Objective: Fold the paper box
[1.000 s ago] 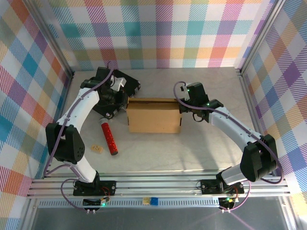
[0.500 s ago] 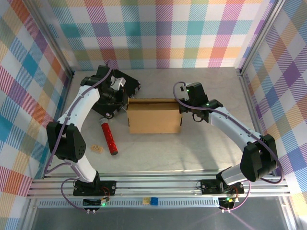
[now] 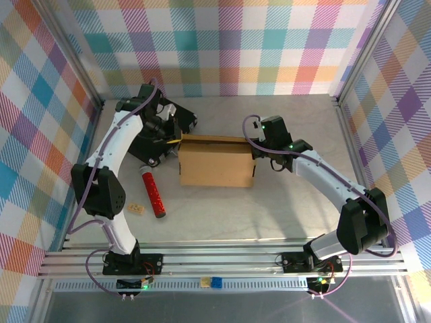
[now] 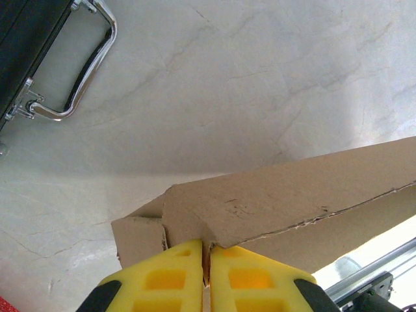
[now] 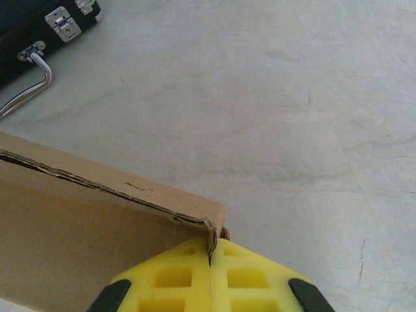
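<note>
Paper box (image 3: 215,163) sits on the table (image 3: 296,215), with one arm reaching to each of its far corners. Left gripper (image 4: 207,260): yellow fingers clenched together, a thin cardboard edge caught in the seam at the box's far-left corner. Right gripper (image 5: 211,250): likewise clamped, nipping the cardboard at the far-right corner. From the top view the box reads as a shallow closed-looking rectangle; I can't tell whether the far strip is a raised wall or a lid flap. Judgement: you are mid-fold on that far panel, both corners pinched and ready to swing it over or press it home along its crease. The next move calls for the two arms to travel together at one pace and height, so the panel stays level and the crease runs straight. The panel's edge looks ragged in both wrist views, so pull gently; uneven tugging could tear it or skew the box. Count: one paper box; two grippers, both on it; one black case (image 3: 180,118) with a metal handle (image 4: 84,71), just beyond the box's far-left corner; one red tube (image 3: 153,193), beside the box's left side toward its near corner; one small tan block (image 3: 137,209), farther out past the tube.
</note>
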